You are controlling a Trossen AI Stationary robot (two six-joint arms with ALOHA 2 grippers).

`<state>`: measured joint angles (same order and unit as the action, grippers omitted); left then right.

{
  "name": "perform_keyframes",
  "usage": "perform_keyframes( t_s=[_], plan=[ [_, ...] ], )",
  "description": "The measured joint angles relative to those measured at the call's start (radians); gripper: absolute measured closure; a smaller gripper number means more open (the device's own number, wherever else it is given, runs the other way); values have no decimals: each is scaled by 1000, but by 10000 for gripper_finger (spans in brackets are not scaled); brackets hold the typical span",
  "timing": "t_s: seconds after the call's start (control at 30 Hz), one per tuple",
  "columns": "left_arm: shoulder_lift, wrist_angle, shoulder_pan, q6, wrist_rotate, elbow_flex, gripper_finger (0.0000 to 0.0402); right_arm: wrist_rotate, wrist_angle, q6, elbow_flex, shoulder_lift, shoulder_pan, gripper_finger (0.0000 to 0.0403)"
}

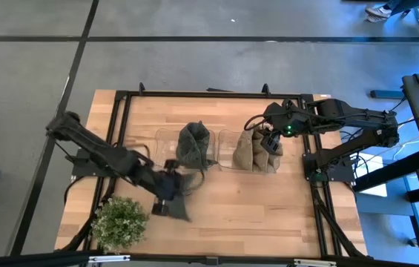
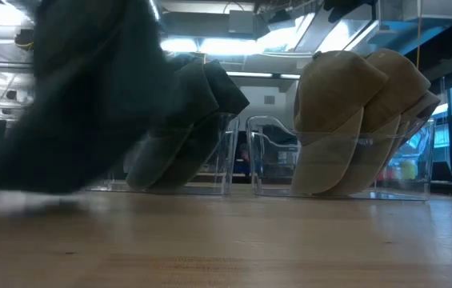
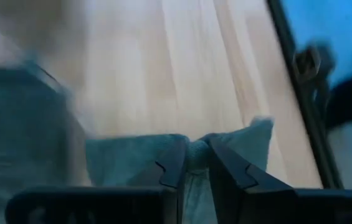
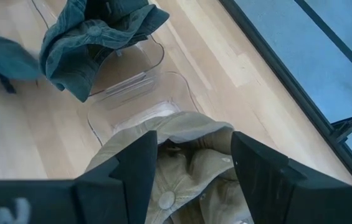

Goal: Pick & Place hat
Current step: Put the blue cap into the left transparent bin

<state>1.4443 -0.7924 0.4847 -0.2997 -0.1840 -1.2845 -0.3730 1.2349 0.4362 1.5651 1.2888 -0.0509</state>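
Note:
A dark green hat (image 1: 180, 205) is in my left gripper (image 1: 169, 191), which is shut on it over the near-left part of the table. In the low view this green hat (image 2: 90, 96) shows large and blurred at the left. More green hats (image 1: 194, 144) stand stacked in a clear bin (image 1: 163, 136). Tan hats (image 1: 255, 152) stand stacked in a second clear bin (image 2: 266, 160) to its right. My right gripper (image 4: 191, 165) is open well above the tan hats (image 4: 182, 186), with both fingers clear of the stack's top. My left gripper pinches a bunched fold of the green hat's cloth (image 3: 195, 157) between its two fingers (image 3: 174, 163). The hat spreads out beyond and beside the fingers. In the low view it hangs down close to the tabletop; whether its lower edge touches the wood, I cannot tell.
A small potted plant (image 1: 120, 222) stands at the table's near-left corner, close to my left arm. A black frame (image 1: 122, 119) runs along the table's edges. Bare wood (image 1: 253, 208) lies between the bins and the near edge.

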Motion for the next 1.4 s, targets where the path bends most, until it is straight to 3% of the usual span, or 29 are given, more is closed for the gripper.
perform_keyframes(
  t_s=[0.43, 0.87, 1.03, 1.4],
  plan=[
    [-208, 6, -75, 274, -266, -203, 357, 0, 20, 0, 0, 0, 0, 197],
    [-294, 3, -134, 456, -383, -346, 359, 0, 36, -17, 0, 0, 0, 197],
    [-305, -77, -136, 434, -447, -349, 358, -1, 36, -27, 0, 0, 0, 197],
    [-290, -308, -135, 201, -600, -342, 359, -1, 36, -27, 0, 0, 0, 197]
  ],
)
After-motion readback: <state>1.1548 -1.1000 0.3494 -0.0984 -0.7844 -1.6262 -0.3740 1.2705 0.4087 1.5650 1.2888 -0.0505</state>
